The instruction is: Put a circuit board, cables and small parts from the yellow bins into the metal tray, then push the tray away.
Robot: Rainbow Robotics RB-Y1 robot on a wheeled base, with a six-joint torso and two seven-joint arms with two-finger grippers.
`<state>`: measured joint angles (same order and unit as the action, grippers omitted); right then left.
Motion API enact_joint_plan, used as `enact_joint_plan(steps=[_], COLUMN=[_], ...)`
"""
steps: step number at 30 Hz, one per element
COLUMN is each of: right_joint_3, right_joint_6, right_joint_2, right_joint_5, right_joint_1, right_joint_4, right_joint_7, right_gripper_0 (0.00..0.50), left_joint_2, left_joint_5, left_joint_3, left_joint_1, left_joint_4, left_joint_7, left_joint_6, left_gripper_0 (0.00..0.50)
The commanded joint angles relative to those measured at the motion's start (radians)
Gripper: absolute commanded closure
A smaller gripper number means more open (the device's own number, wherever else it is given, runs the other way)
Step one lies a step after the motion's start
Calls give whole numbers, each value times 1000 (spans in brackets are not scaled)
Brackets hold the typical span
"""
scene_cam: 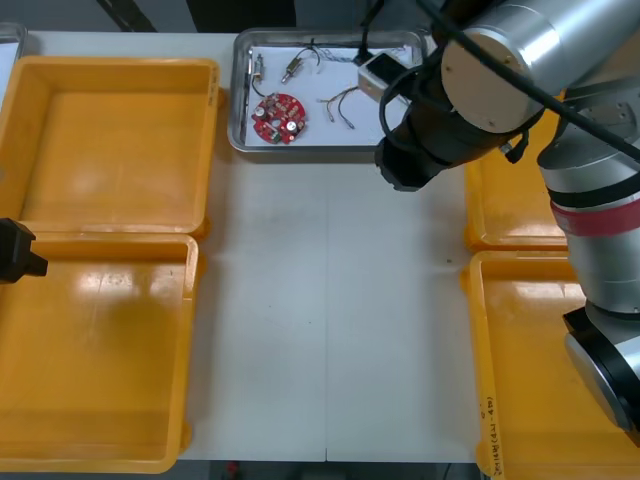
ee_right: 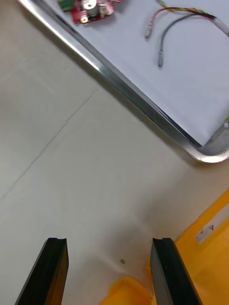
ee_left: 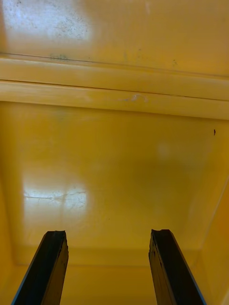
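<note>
Light table (scene_cam: 330,320) fills the middle of my front view, pale, with a thin seam running down it. A broad lane of it lies open from the near edge up to the tray (scene_cam: 300,149). The far-left bin (scene_cam: 110,150) and near-left bin (scene_cam: 90,360) sit end to end along one side. The far-right bin (scene_cam: 505,215) and near-right bin (scene_cam: 540,380) line the other. The tray stands at the far edge between the two far bins, just beside the far-left one, and is white inside. It holds the board (scene_cam: 279,117), with cables (scene_cam: 340,105) beside it and small metal parts (scene_cam: 293,68) toward the far rim. The right arm (scene_cam: 500,70) comes in from the right across the far-right bin. Its dark wrist hangs over the table just beside the tray's near right corner. The left arm (scene_cam: 15,250) shows as a black tip at the left edge, over the rims where the two left bins meet.

On the right wrist view, I see the right fingers (ee_right: 55,271) standing wide apart with nothing between them, above the table. The tray's shiny rim runs slantwise beyond them, well apart from the tips, with the board and cables on the white inside. A bin corner lies close by the fingers.

On the left wrist view, the left fingers (ee_left: 50,267) are spread wide too, gripping nothing, over a bin's floor. Two bin rims run side by side farther out.
</note>
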<state>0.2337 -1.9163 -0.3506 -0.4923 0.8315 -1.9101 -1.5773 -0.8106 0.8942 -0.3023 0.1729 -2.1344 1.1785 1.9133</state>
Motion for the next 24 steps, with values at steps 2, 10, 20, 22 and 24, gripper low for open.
enact_joint_plan(steps=[2, 10, 20, 22, 24], right_joint_3=[-102, -287, -516, -536, -551], right_joint_6=[-4, -4, -4, -4, -4], right_joint_2=[-54, -127, -208, -225, -232], right_joint_5=[1, -98, -203, -193, -181], right_joint_1=[-103, -252, -446, -489, -519], right_joint_4=[-121, -217, -310, -337, -356], right_joint_7=[89, 186, 184, 186, 184], right_gripper_0=[0, 0, 0, 0, 0], left_joint_2=[-44, -44, -44, -44, -44], left_joint_5=[3, 3, 3, 3, 3], left_joint_3=[-35, -35, -35, -35, -35], left_joint_1=[-15, -15, -15, -15, -15], left_joint_4=[-32, -32, -32, -32, -32], left_joint_7=[81, 81, 81, 81, 81], left_joint_6=[7, 7, 7, 7, 7], left_gripper_0=[0, 0, 0, 0, 0])
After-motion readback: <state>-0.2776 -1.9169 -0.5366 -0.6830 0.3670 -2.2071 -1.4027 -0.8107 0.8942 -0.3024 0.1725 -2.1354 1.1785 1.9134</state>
